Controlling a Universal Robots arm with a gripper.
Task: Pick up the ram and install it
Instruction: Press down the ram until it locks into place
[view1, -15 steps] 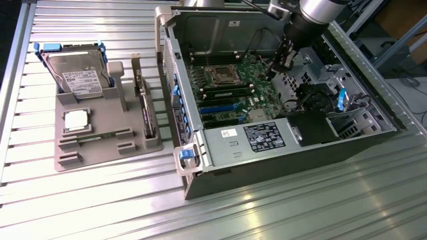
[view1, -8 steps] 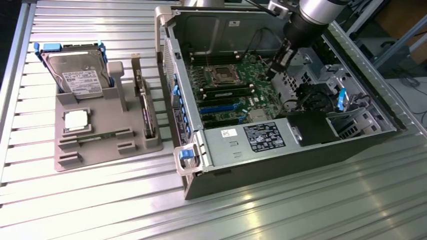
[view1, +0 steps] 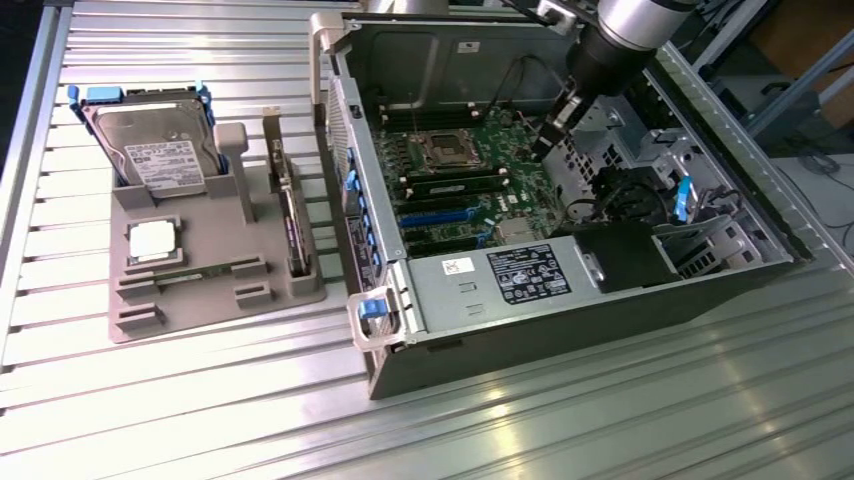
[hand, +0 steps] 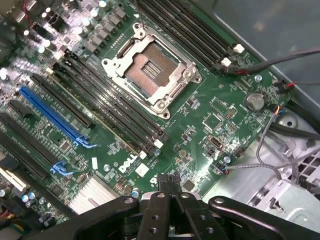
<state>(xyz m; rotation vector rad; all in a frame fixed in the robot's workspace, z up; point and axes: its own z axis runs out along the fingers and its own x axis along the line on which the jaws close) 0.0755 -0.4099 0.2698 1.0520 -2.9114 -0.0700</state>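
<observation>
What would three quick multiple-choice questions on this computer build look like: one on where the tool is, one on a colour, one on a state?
1. Where is the tool?
A. over the hard drive
B. inside the open case, above the motherboard
C. down on the table outside

2. What colour is the long expansion slot?
A. red
B. blue
C. yellow

3. The processor socket is:
A. empty
B. fitted with a processor
C. under a cooler

Answers: B, the wrist view looks past the tool onto the motherboard; B, the slot is plainly blue; A, bare contacts show in the socket, and the silver chip lies on the grey tray.
</observation>
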